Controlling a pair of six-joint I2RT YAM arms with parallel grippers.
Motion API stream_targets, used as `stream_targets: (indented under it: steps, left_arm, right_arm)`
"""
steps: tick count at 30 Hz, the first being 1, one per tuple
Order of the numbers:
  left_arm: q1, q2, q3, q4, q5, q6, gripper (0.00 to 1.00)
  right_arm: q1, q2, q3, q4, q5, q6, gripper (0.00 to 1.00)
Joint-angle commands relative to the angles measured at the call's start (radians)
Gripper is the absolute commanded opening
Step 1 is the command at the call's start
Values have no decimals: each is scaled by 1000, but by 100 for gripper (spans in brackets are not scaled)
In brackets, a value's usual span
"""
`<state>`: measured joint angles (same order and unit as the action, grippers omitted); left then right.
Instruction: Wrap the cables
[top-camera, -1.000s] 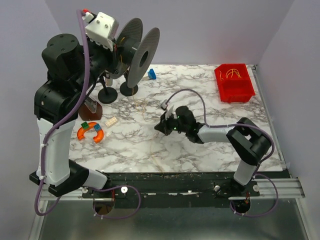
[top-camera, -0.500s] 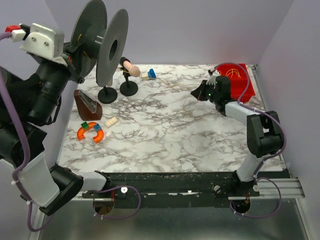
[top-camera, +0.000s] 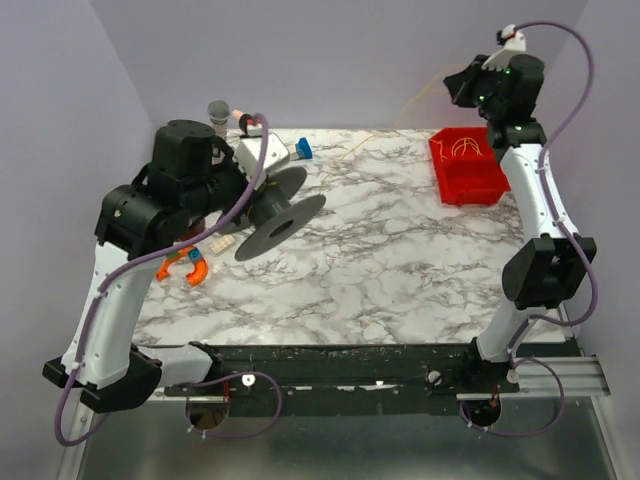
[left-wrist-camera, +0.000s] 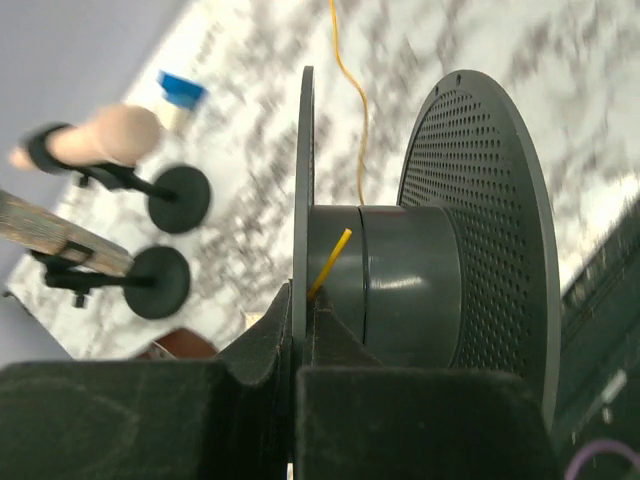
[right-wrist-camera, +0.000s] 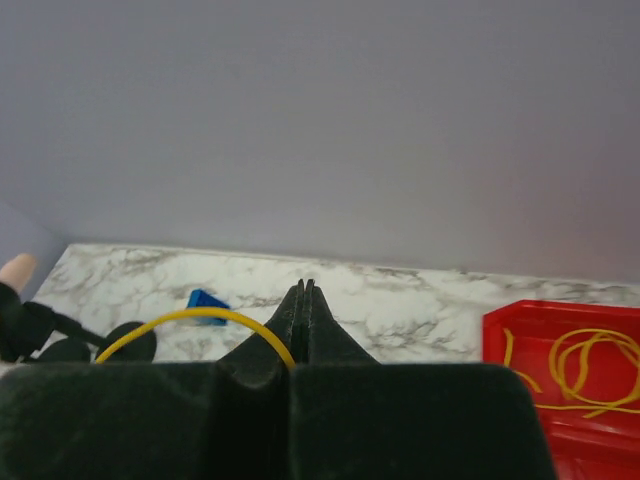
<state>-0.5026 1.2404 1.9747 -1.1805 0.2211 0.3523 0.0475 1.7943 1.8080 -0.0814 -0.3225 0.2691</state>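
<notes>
My left gripper (top-camera: 258, 192) is shut on the thin flange of a dark grey spool (top-camera: 278, 212), held tilted high over the table's left side. In the left wrist view the jaws (left-wrist-camera: 300, 300) clamp that flange (left-wrist-camera: 303, 180). A short yellow cable end (left-wrist-camera: 330, 262) pokes out by the hub (left-wrist-camera: 400, 290). The yellow cable (top-camera: 400, 112) runs from the spool side up to my right gripper (top-camera: 460, 88), raised high at the back right. The right jaws (right-wrist-camera: 308, 290) are shut on the cable (right-wrist-camera: 200, 318).
A red bin (top-camera: 490, 180) with several more yellow cables (right-wrist-camera: 585, 365) sits at the back right. A blue block (top-camera: 303, 149), a white brick (top-camera: 222, 243), orange curved pieces (top-camera: 185, 266) and two black stands (left-wrist-camera: 180, 198) stand at the left.
My left arm has swung the spool down from high at the left to a lower height over the table. My right arm has risen from table height to high at the back, drawing the cable up.
</notes>
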Motion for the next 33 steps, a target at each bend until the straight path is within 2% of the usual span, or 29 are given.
stream_targets:
  steps: [1, 6, 9, 11, 16, 24, 28, 33]
  left_arm:
    - [-17, -67, -127, -97, 100, 137, 0]
    - [-88, -41, -388, 33, 31, 84, 0]
    - [-149, 7, -490, 192, -58, 18, 0]
    - [-181, 51, -525, 273, -126, -19, 0]
    - [-182, 194, -557, 485, -343, -108, 0]
    - [-129, 421, -392, 682, -437, -348, 0]
    - [-96, 551, -228, 683, -465, -470, 0]
    - [-54, 703, -1, 656, -496, -527, 0]
  right_arm:
    - [-66, -42, 109, -164, 68, -63, 0]
    - [-48, -61, 258, -256, 5, -56, 1]
    - [52, -67, 315, -340, 8, -138, 1]
    - [100, -82, 323, -368, 22, -175, 1]
    - [152, -144, 361, -445, 16, -130, 1]
    - [327, -312, 217, -422, -29, -44, 1]
    - [445, -371, 146, -419, -47, -34, 1]
    - [572, -437, 56, -365, -82, 5, 1]
